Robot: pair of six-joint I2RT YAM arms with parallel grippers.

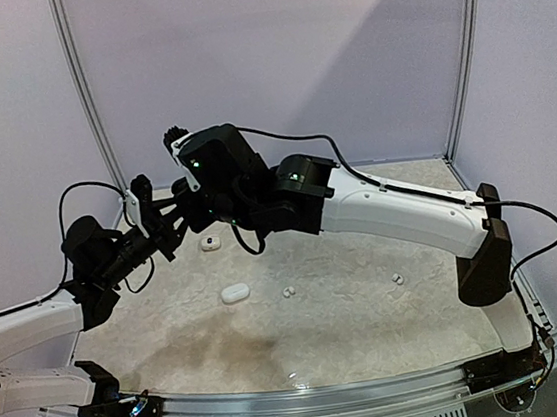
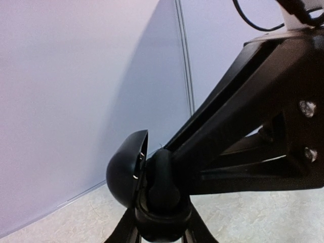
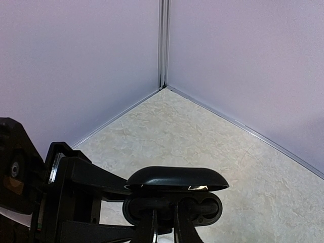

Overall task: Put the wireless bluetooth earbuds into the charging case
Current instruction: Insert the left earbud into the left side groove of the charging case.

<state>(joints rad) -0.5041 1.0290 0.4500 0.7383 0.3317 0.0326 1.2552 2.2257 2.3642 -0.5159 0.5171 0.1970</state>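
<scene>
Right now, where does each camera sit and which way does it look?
Top: high behind the left arm and right arm, looking down on them and the table.
Left wrist: faces a wall; own fingers grip the open black case.
Right wrist: faces a wall corner; own shut fingers point at the case.
Both wrist views share that case.

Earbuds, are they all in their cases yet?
Not yet. I can't see any bud seated. Now the left gripper holds the open black case midair while the shut right gripper reaches its wells. Two white earbuds and two white cases wait on the table.
</scene>
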